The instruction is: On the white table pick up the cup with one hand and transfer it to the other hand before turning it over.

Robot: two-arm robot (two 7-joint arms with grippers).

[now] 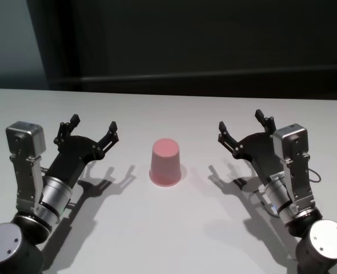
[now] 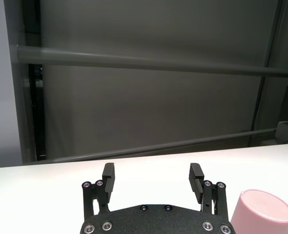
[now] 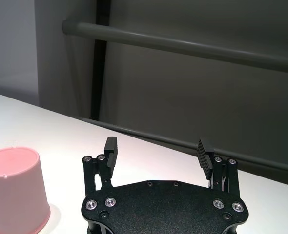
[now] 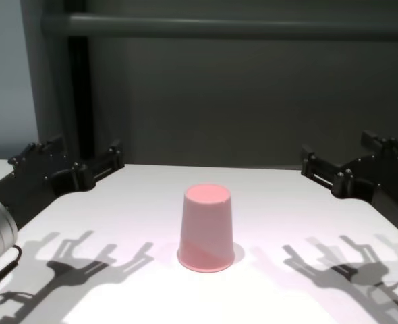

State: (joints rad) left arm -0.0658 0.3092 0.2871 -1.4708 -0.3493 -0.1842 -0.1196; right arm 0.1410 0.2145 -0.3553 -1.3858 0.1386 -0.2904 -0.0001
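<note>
cup [image 1: 166, 163] inverted mid-table [image 1: 214, 114]; open tools flank it, well apart.

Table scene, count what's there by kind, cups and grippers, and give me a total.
Cups: 1, the pink cup, standing upside down on the white table
Grippers: 2, the left gripper and the right gripper, both open, one on each side of the cup
Total: 3

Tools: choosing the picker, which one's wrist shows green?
The left tool; green glints on its silver wrist in the chest view, none on the right tool.
</note>
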